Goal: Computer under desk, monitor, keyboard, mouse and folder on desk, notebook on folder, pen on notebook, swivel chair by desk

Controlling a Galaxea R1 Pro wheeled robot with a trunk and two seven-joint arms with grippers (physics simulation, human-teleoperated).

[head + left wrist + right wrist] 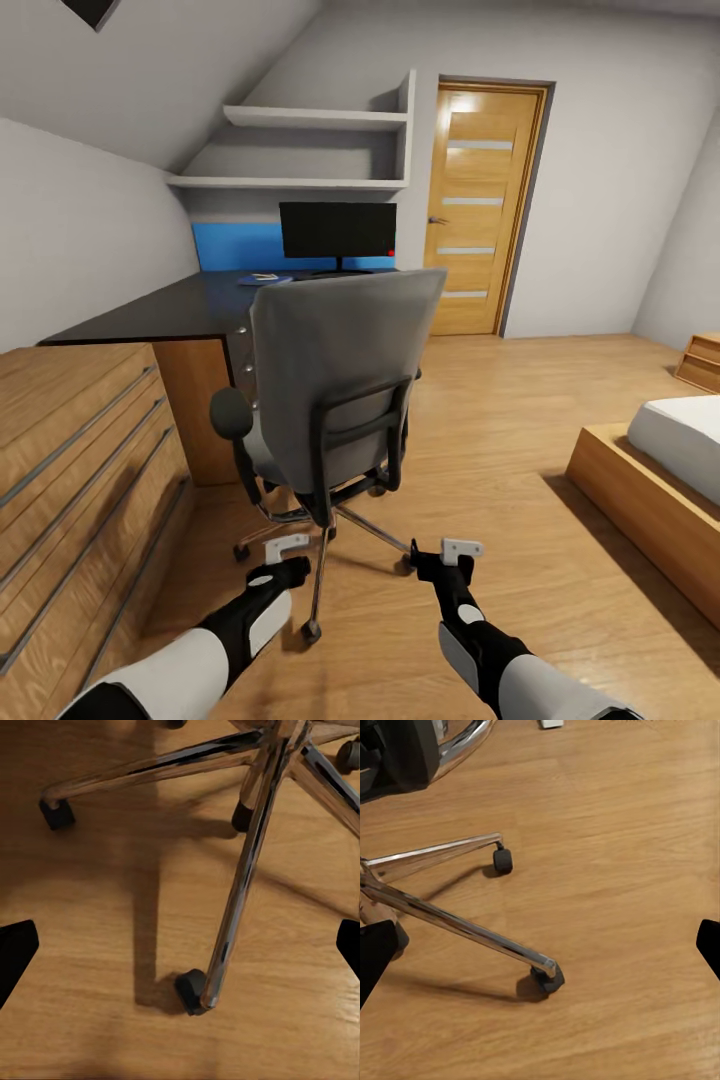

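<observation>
The grey swivel chair (340, 380) stands with its back to me, in front of the black desk (160, 310). On the desk's far end is the black monitor (337, 230), and left of its stand lies a flat blue folder (265, 279) with something small and pale on it. Both grippers hang low over the floor behind the chair's chrome base. My left gripper (288, 556) (180, 952) is open above a chair leg (240, 870) and castor (191, 990). My right gripper (450, 556) (540, 945) is open beside another leg (465, 930). Computer, keyboard, mouse, notebook and pen are hidden.
A light wooden dresser (80, 480) runs along the left, close to my left arm. A bed (660, 470) sits at the right and a wooden door (480, 210) at the back. Open wood floor (500, 440) lies right of the chair.
</observation>
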